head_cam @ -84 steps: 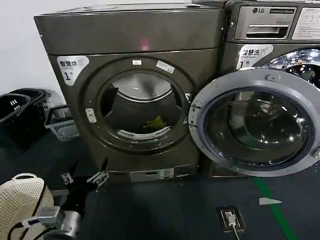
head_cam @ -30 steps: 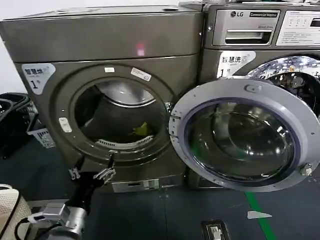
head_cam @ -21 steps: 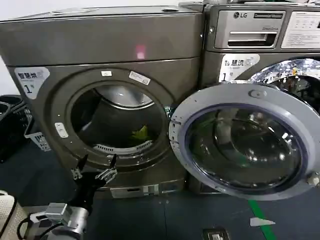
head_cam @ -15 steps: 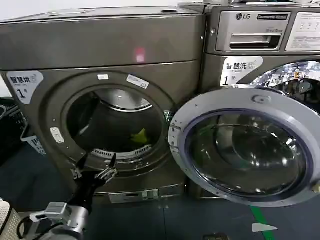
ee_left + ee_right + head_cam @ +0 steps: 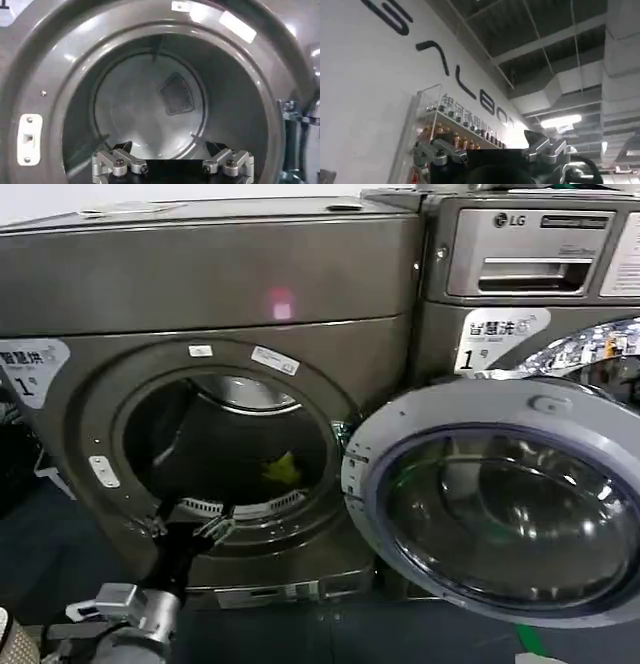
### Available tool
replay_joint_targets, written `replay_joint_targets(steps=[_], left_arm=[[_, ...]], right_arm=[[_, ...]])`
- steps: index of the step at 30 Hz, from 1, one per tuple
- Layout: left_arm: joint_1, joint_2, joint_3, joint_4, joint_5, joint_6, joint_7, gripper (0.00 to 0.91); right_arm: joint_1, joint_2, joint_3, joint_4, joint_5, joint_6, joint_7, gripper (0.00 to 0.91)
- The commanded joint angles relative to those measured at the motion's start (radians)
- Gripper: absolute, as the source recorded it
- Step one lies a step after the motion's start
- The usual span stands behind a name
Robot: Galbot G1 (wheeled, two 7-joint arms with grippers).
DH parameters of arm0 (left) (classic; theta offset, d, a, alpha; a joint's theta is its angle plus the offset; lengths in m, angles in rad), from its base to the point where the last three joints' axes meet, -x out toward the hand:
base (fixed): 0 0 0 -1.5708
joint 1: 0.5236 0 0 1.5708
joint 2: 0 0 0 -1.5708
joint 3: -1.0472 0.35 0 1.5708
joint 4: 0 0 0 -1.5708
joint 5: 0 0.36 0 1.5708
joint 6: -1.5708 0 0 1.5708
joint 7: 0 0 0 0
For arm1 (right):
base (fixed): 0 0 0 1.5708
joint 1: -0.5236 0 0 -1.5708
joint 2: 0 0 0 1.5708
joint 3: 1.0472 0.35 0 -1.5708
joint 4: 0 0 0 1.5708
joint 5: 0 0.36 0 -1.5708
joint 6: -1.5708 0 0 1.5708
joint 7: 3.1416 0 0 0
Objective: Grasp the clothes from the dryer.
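Two machines side by side; left hand (image 5: 187,527) open at dryer (image 5: 200,274) rim.

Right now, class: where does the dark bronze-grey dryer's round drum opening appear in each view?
Head view: round drum opening centre-left, open left gripper at its lower rim.
Left wrist view: centred, beyond the fingers.
Right wrist view: right gripper faces a lettered white wall.
Shared landmark: white latch plate on the rim.

Yellow-green clothes (image 5: 281,469); bronze-grey dryer (image 5: 200,284) with pink light (image 5: 281,306), white "1" sticker (image 5: 24,364); silver-rimmed door (image 5: 500,504).
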Motion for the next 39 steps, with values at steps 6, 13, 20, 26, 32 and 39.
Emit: replay_joint_targets(steps=[6, 13, 20, 26, 32, 39], left_arm=[[-0.537, 0.007, 0.124, 0.59, -0.061, -0.047, -0.04, 0.907], [-0.719, -0.002, 0.175, 0.841, -0.076, -0.064, -0.037, 0.907], [-0.876, -0.023, 0.216, 1.126, -0.052, -0.15, -0.018, 0.907], [-1.004, -0.037, 0.245, 1.347, -0.062, -0.205, 0.05, 0.907], [-1.105, -0.01, 0.365, 1.47, -0.107, -0.211, 0.185, 0.907], [-1.285, 0.037, 0.608, 1.666, 0.02, -0.226, 0.584, 0.907]], right_arm=[[-0.027, 0.013, 0.032, 0.01, -0.013, 0.008, -0.012, 0.907], [-0.036, 0.004, 0.053, 0.006, 0.012, 0.008, -0.01, 0.907], [-0.035, -0.008, 0.057, 0.005, 0.034, 0.006, -0.01, 0.907], [-0.023, -0.017, 0.052, 0.005, 0.034, 0.006, -0.019, 0.907], [-0.018, -0.025, 0.051, 0.003, 0.036, 0.006, -0.02, 0.907], [-0.012, -0.023, 0.047, -0.002, 0.036, 0.008, -0.023, 0.907]])
